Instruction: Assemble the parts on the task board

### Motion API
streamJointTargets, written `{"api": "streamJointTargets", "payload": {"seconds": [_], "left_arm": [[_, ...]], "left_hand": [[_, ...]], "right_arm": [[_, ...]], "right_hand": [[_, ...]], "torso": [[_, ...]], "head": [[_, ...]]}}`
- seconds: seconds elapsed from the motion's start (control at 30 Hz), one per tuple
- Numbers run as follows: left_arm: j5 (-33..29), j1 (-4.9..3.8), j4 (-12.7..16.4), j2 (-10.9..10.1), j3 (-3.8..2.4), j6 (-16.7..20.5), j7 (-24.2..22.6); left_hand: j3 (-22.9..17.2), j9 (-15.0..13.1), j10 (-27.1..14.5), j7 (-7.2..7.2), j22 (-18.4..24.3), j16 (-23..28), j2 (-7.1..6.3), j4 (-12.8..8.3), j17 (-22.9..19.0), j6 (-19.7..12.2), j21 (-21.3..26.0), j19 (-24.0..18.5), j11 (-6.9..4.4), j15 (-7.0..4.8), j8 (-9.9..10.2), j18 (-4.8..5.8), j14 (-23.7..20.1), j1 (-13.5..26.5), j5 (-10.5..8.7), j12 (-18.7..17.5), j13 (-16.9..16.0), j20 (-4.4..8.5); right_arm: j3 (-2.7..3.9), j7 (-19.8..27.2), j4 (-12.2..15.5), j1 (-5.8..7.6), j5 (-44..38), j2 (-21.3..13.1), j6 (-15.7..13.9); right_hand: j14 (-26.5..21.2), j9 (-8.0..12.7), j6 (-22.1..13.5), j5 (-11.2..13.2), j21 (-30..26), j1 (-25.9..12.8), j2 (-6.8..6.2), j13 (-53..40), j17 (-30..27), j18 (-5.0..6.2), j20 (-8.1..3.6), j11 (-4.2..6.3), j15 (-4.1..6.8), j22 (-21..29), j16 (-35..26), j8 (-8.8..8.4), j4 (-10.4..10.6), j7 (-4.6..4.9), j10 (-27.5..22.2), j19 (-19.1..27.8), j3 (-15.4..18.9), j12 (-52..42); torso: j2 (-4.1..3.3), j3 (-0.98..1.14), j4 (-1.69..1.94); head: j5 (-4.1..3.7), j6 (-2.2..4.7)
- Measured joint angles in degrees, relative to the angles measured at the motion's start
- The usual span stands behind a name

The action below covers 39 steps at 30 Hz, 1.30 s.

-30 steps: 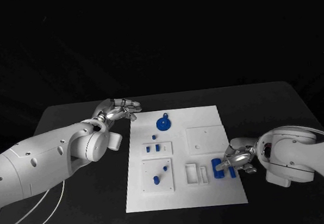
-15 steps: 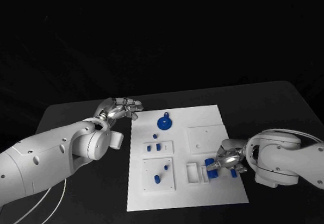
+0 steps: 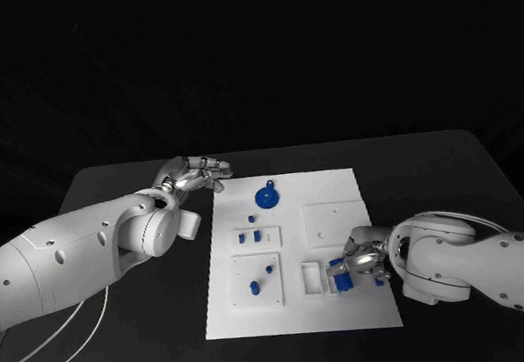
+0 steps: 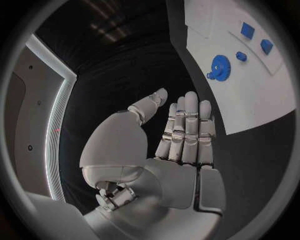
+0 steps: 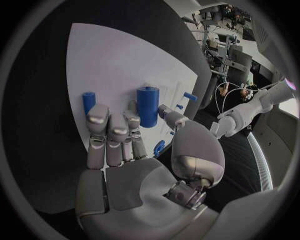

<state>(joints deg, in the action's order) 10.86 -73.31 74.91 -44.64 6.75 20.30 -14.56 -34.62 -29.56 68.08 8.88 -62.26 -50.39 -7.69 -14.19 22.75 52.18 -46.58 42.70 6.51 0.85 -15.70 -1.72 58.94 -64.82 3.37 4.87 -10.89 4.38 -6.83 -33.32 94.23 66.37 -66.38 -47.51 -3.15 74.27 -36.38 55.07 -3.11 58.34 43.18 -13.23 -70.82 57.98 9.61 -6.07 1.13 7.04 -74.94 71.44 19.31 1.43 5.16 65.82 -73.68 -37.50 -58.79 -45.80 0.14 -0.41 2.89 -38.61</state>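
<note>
The white task board (image 3: 297,314) lies in the middle of the black table. My right hand (image 3: 362,261) is low over its near right part. A thick blue cylinder (image 5: 147,106) lies on its side between that hand's thumb and a fingertip (image 5: 132,121), pinched there; it also shows as the blue cylinder (image 3: 340,271) in the head view. A thinner blue cylinder (image 5: 89,101) lies just past the other fingertips. My left hand (image 3: 192,175) hovers off the board's far left corner, fingers straight, holding nothing. A blue gear (image 3: 266,198) lies on the far part of the board.
Small blue blocks (image 3: 250,234) sit at the board's mid left, and short pegs (image 3: 263,278) stand on a raised white square. A white slotted frame (image 3: 311,279) lies left of my right hand. Bare table flanks the board on both sides.
My right hand has slid left across the near part of the board, and the thick blue cylinder has shifted left with it. The left hand has hardly moved.
</note>
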Motion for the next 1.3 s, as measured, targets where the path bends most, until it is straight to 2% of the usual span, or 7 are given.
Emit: {"api": "streamJointTargets", "payload": {"seconds": [0.23,0.3,0.43,0.6,0.77,1.1,1.3], "left_arm": [[0.0,0.00,0.0,-0.1,0.00,0.0,0.0],[0.0,0.00,0.0,-0.1,0.00,0.0,0.0],[0.0,0.00,0.0,-0.1,0.00,0.0,0.1],[0.0,0.00,0.0,-0.1,0.00,0.0,0.1],[0.0,0.00,-0.1,0.0,0.00,0.0,0.1],[0.0,-0.01,0.0,0.1,0.00,0.0,0.1],[0.0,-0.01,0.1,0.1,0.00,0.0,0.1]], "left_hand": [[0.0,0.0,0.0,0.00,0.0,0.0,0.00,0.0,0.0,0.0,0.0,0.0,0.00,0.00,0.0,0.00,0.0,0.0,0.00,0.0,0.1,0.00],[0.0,0.0,0.0,0.00,0.0,0.0,0.00,0.0,0.0,0.0,0.0,0.0,0.00,0.00,0.0,0.01,0.0,0.0,0.00,0.0,0.1,0.00],[0.0,0.0,0.0,0.00,0.0,0.0,0.00,0.0,0.0,0.0,0.0,0.0,0.00,0.00,0.0,0.01,0.0,0.0,0.00,0.0,0.0,0.00],[0.0,0.0,0.0,0.00,0.0,0.0,0.00,0.0,0.1,0.0,0.0,0.0,0.00,0.00,0.0,0.02,0.0,0.0,0.00,0.0,0.0,0.00],[0.0,0.0,0.0,0.00,0.0,0.0,0.00,0.0,0.1,0.0,0.0,0.0,0.00,0.00,0.0,0.04,0.0,0.0,0.00,0.0,0.0,0.00],[0.0,0.0,0.0,0.00,0.0,0.0,0.00,0.3,0.1,0.0,0.0,0.0,0.00,0.00,-0.2,0.16,0.0,0.0,0.00,0.0,0.0,0.00],[0.0,0.0,0.0,0.00,-0.1,0.2,0.00,0.3,0.2,0.0,0.0,0.0,0.00,0.00,-0.2,0.40,0.0,0.0,0.00,0.0,0.1,0.00]], "right_arm": [[-0.06,0.5,0.6,-0.12,0.6,-0.7,-0.8],[-0.08,0.7,1.0,-0.14,0.9,-1.1,-1.0],[-0.17,0.8,2.0,-0.08,1.9,-2.5,-1.4],[-0.23,0.7,3.2,1.41,4.2,-3.1,-1.4],[-0.03,0.8,3.8,2.71,7.2,-2.4,-1.5],[-0.13,0.7,1.8,2.74,11.0,1.6,-1.5],[-0.62,0.5,-0.4,2.75,11.8,3.5,-1.5]], "right_hand": [[0.0,0.1,0.0,0.0,0.7,2.7,2.66,0.0,0.2,0.00,-0.11,0.00,-0.01,0.0,0.0,-1.20,-3.2,0.02,0.0,0.1,-2.0,0.0],[0.0,2.0,0.2,0.1,0.8,2.8,3.48,0.0,0.2,-0.06,-0.17,0.01,-0.01,0.0,0.0,-1.24,-4.1,0.16,0.3,0.2,-2.9,0.0],[0.1,2.3,1.4,0.2,1.2,2.3,4.77,0.2,0.3,-0.30,0.23,0.10,0.13,0.0,0.0,-1.32,-5.7,-0.03,0.5,0.6,-3.8,0.0],[0.2,2.3,1.7,0.2,1.6,1.5,5.66,0.2,0.4,-0.32,0.24,0.11,0.22,0.0,0.0,-1.40,-6.5,-0.26,0.9,0.6,-3.9,0.0],[0.3,2.3,1.9,0.3,1.8,1.0,6.15,0.3,0.5,-0.33,0.24,0.31,0.22,0.0,0.0,-1.40,-6.9,-0.45,1.2,0.6,-3.9,0.0],[0.3,2.5,2.1,0.3,1.9,-0.7,5.86,0.3,0.6,-0.33,0.44,0.31,0.20,0.0,0.0,-1.36,-7.3,-0.64,1.2,0.8,-3.7,0.0],[0.3,2.6,2.1,0.3,1.9,-0.9,5.63,0.3,0.6,-0.33,0.44,0.31,0.19,0.0,0.0,-1.35,-7.4,-0.64,1.1,0.8,-3.6,0.0]], "torso": [[0.02,0.03,-0.02],[0.02,0.03,-0.02],[0.03,0.03,-0.03],[0.05,0.03,-0.07],[0.05,0.03,-0.07],[0.01,-0.03,0.03],[-0.02,-0.12,0.13]], "head": [[0.02,-0.02],[0.05,-0.03],[0.10,-0.03],[0.15,-0.04],[0.16,0.02],[0.07,-0.04],[0.14,-0.15]]}}
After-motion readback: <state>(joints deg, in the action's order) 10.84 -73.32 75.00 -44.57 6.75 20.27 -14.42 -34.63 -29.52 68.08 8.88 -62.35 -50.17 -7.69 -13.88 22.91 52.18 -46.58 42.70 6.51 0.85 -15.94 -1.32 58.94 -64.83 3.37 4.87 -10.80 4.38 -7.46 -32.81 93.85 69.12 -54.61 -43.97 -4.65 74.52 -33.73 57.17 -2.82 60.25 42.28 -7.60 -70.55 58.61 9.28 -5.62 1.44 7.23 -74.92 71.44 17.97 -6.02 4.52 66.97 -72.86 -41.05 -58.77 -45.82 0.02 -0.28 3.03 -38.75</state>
